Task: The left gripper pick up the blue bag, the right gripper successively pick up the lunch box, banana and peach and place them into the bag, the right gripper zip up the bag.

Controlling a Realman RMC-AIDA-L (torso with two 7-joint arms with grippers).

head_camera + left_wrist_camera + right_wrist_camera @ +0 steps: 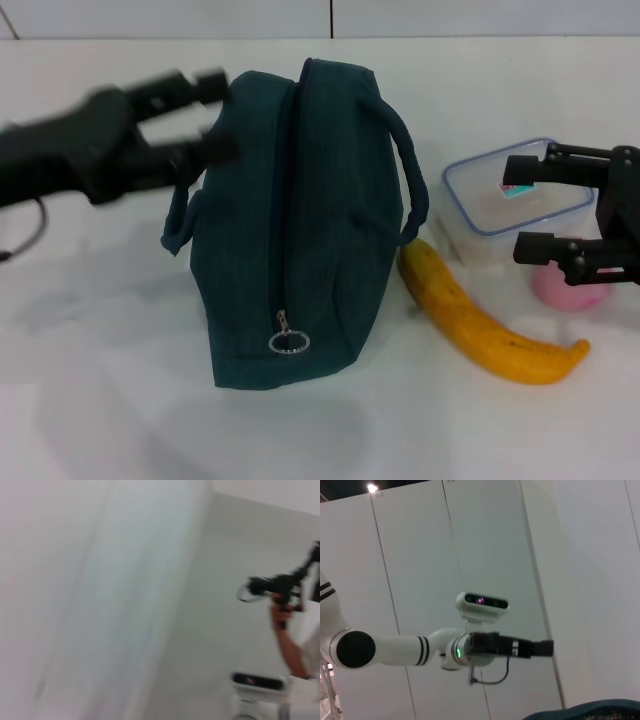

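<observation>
Banana (490,325) beside blue bag (300,230); left tool (205,115), seemingly open, at its handle.

We are seeing bright, even light over a white table (100,420), with only soft, faint shadows lying around the blue bag (300,220). The left gripper (205,115) is smearing with motion blur. The left wrist view is streaking almost entirely. In the right wrist view, a ceiling lamp (371,488) is glaring.
</observation>
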